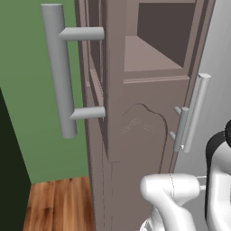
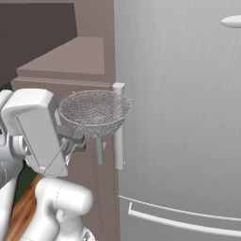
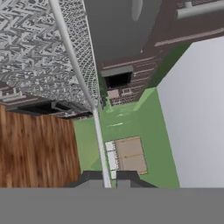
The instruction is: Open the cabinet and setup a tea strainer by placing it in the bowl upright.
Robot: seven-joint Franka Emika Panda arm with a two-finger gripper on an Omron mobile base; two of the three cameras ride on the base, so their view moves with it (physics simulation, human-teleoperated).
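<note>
The hand (image 2: 77, 141) was clamped tight on the thin wire handle of the tea strainer (image 2: 95, 113), carrying its mesh cup rim-up in the air beside the cabinet (image 1: 135, 135), whose door stood open; such a slim handle could twist in the grip, tipping the strainer before the bowl.
</note>
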